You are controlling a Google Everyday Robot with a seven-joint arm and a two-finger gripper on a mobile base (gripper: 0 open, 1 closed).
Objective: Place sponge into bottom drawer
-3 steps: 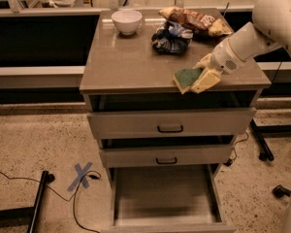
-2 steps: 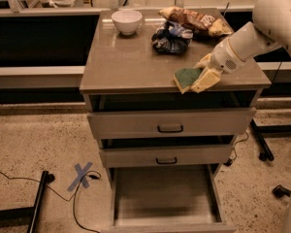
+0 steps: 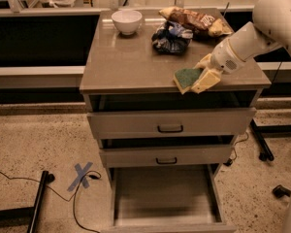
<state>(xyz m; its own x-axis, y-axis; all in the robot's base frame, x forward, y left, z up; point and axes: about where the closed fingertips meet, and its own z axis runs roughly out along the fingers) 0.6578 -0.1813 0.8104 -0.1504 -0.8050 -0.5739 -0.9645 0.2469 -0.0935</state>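
The sponge (image 3: 186, 77), dark green on top with pale yellow foam below, is at the front right of the cabinet top, held in my gripper (image 3: 202, 75). The gripper comes in from the right on a white arm and is shut on the sponge, about level with the cabinet top's front edge. The bottom drawer (image 3: 164, 198) is pulled out wide below, and its flat grey inside shows nothing in it.
A white bowl (image 3: 126, 21) stands at the back left of the cabinet top (image 3: 121, 64). A dark blue bag (image 3: 170, 37) and a snack bag (image 3: 194, 20) lie at the back right. The two upper drawers (image 3: 169, 123) are slightly open. Cables and blue tape (image 3: 81, 175) lie on the floor at left.
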